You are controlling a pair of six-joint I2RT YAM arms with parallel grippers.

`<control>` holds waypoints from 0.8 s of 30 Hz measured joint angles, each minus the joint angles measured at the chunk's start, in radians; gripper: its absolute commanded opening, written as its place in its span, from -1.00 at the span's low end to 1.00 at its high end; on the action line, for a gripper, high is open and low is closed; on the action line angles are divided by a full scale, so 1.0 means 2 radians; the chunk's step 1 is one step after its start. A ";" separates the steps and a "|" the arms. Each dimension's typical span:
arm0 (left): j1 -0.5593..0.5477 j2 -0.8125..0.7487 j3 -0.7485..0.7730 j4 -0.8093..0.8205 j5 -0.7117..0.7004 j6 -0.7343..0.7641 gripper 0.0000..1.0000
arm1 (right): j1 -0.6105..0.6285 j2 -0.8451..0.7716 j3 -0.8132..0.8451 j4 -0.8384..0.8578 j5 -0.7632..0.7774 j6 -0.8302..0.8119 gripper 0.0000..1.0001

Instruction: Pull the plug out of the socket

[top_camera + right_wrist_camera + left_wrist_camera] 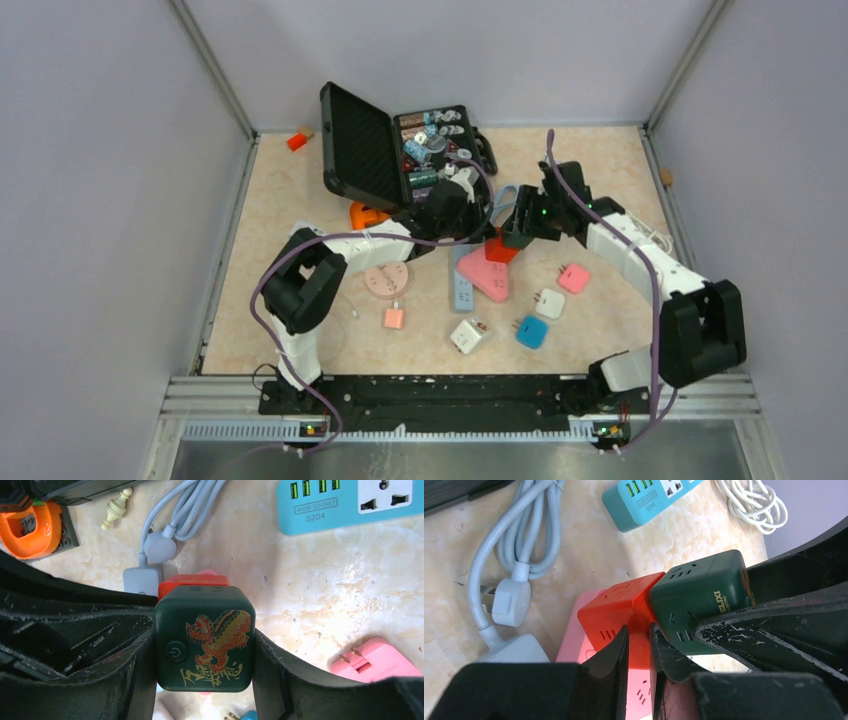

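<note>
Near the middle of the worktop (290,215), toward its far edge, the right gripper (204,630) clamps the green cube (701,597) by two sides. The left gripper (639,645), nearly shut, does not yet hold the red cube (616,610) joined to it. Only the right grip looks set, so the next move calls for the left gripper to open and take hold of the red cube. The open case (360,150), the pink strip (574,645) beneath and the grey cable (531,530) crowd close.
</note>
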 measured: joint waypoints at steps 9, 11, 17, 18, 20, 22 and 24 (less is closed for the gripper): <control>0.003 0.003 0.001 0.004 -0.002 0.000 -0.61 | -0.001 -0.003 -0.008 0.017 -0.014 -0.024 -1.00; 0.002 0.003 0.001 0.002 0.002 0.000 -0.60 | -0.001 -0.029 -0.042 0.052 -0.018 -0.036 -1.00; 0.000 0.006 0.004 0.000 0.007 0.000 -0.60 | -0.001 -0.052 -0.072 0.081 0.002 -0.019 -1.00; 0.000 0.006 0.005 0.000 0.008 0.000 -0.59 | -0.001 -0.049 -0.065 0.070 0.007 -0.010 -1.00; 0.000 0.007 0.006 0.001 0.007 0.000 -0.59 | -0.001 -0.023 -0.025 0.023 0.016 0.005 -1.00; 0.001 0.009 0.007 0.002 0.004 0.000 -0.58 | -0.001 0.009 0.017 -0.016 0.017 0.012 -1.00; 0.003 0.010 0.008 0.004 0.002 0.000 -0.57 | -0.001 0.024 0.035 -0.029 0.014 0.011 -1.00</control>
